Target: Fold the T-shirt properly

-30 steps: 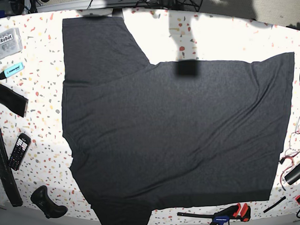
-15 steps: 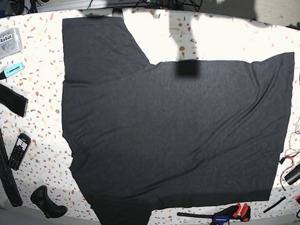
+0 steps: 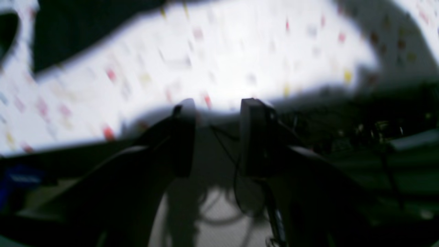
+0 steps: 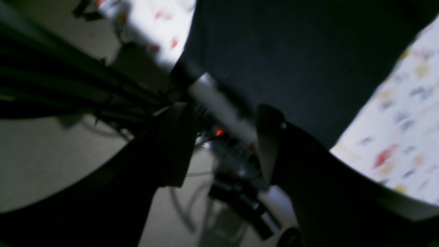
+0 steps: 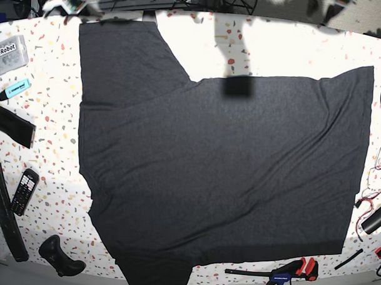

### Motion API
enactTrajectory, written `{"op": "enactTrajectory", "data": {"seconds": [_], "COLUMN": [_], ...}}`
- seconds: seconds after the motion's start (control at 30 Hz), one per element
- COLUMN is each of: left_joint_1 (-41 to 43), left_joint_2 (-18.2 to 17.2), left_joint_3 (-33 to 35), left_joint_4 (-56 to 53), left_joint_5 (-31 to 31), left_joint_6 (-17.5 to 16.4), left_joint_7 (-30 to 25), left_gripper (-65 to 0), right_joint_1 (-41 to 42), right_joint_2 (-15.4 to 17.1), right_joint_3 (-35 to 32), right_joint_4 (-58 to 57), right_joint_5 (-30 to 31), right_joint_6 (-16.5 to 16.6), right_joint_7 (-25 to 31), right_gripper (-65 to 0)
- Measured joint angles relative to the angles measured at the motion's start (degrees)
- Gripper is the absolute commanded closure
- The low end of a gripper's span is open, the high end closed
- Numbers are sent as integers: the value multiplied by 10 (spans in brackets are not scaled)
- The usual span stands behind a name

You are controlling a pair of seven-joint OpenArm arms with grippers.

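base: bright overhead light, bowed edges, my shadows upper centre | my wrist views: motion-blurred, dim lower halves, glaring white table [image 3: 219, 61]

Blurred left claw [image 3: 216, 137], jaws apart, empty, over speckled table [image 3: 240, 61] edge.

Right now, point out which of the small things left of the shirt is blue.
The highlighter, above the remote. It alone is light blue; the remote is black, the LeRobot label grey.
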Motion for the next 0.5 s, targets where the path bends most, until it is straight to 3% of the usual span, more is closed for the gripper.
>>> {"op": "enactTrajectory", "data": {"seconds": [0.1, 0.2, 0.37, 0.5], "left_joint_1": [-11, -30, -38, -49], "left_joint_2": [-5, -32, -87, -112], "left_joint_3": [-9, -8, -8, -8], "left_joint_4": [50, 93, 122, 122], "left_joint_5": [57, 125, 138, 138], "left_joint_6": [0, -39, -110, -117], "left_joint_7": [23, 73, 95, 105], "left_gripper": [-215, -215, -215, -215], "right_joint_1": [27, 68, 74, 75], "right_joint_2": [0, 5, 31, 48], "right_joint_3": [23, 43, 45, 45], "right_joint_4": [19, 40, 89, 129], "right_joint_5": [-13, -70, -96, -115], "right_joint_6": [4, 4, 6, 8], "right_joint_7": [-12, -17, -78, -154], "right_gripper": [-314, -314, -314, -314]}}
